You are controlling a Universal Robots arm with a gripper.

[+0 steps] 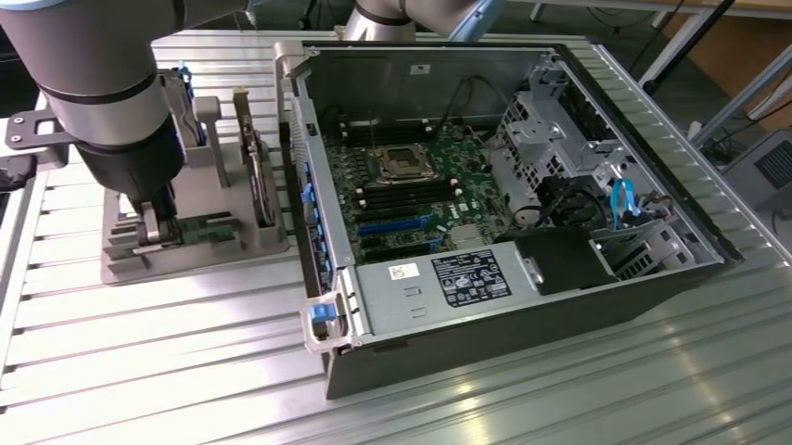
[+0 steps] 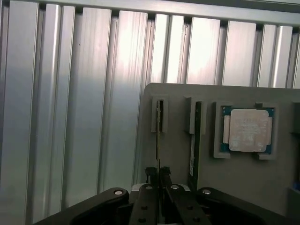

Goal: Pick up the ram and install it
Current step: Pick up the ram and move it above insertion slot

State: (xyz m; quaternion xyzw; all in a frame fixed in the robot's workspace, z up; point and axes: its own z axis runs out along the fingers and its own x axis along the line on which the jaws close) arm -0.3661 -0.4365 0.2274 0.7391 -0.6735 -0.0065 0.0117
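1. The desk [image 1: 148,371] is made of ribbed aluminium slats. A matte grey slotted holder [image 2: 234,187] stands on it.
2. The ram [image 2: 159,117], a thin green stick, stands on edge in a holder slot. The black gripper [image 2: 158,177] pinches its two faces.
3. The wrist view shows a second ram stick [image 2: 197,136] just beside it and a square silver processor [image 2: 247,130]. The exterior view shows the open computer case [image 1: 495,185].

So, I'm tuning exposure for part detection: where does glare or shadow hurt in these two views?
Exterior view: glare streaks the ribbed table beside the computer case, whose inside is shaded. Wrist view: strong glare on the table slats; the grey holder lies in shade, and the pincer, shut on the ram, reads dark.
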